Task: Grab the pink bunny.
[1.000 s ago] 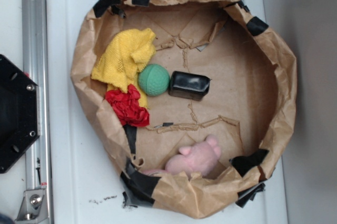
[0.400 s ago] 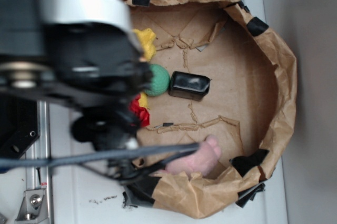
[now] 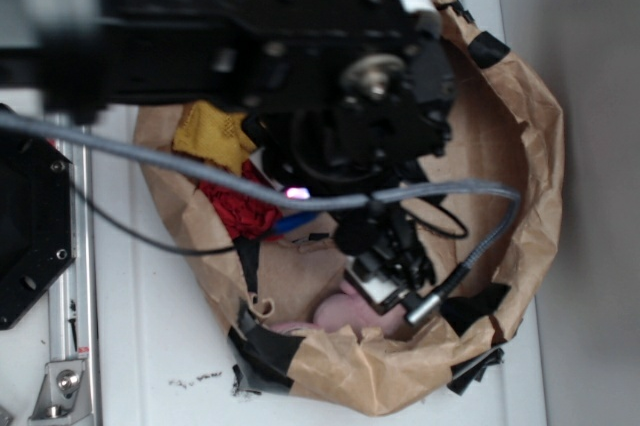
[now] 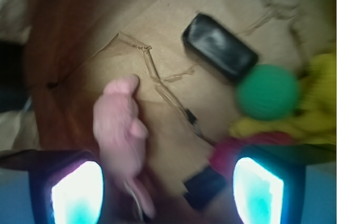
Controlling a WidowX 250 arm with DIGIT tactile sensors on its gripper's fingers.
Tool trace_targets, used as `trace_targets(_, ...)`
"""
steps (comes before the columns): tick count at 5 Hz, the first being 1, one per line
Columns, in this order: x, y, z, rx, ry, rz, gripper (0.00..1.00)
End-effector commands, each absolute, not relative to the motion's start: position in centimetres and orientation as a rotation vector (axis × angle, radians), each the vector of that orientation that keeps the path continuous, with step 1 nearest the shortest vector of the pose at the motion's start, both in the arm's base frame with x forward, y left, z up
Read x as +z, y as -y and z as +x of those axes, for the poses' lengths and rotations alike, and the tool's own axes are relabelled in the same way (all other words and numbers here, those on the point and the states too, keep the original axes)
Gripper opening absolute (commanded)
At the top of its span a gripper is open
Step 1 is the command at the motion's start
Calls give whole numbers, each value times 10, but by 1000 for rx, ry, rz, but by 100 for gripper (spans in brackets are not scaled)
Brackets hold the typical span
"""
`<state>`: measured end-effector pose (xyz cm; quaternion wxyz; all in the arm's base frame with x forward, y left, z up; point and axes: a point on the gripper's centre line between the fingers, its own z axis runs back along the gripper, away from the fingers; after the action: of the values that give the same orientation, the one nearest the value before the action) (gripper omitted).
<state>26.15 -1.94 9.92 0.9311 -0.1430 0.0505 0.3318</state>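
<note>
The pale pink plush bunny (image 4: 120, 126) lies near the crumpled brown paper nest's (image 3: 520, 126) lower rim. The black gripper (image 4: 167, 192) hovers over it, spread wide, holding nothing; the bunny sits beside one finger (image 4: 73, 190).

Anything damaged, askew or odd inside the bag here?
Nothing spilled. The brown paper bag is crumpled, creased and patched with black tape. The pink bunny lies on its side against the wall, not upright.
</note>
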Motion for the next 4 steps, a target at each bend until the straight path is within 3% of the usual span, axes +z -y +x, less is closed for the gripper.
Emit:
trace_targets(1, 58, 68, 285, 679, -191, -407, 100)
trace_targets(2, 35, 96, 288, 628, -273, -439, 100)
trace_targets(3, 32, 97, 278, 603, -346, -387, 0)
trace_targets(4, 45, 75, 266, 623, -318, -347, 0)
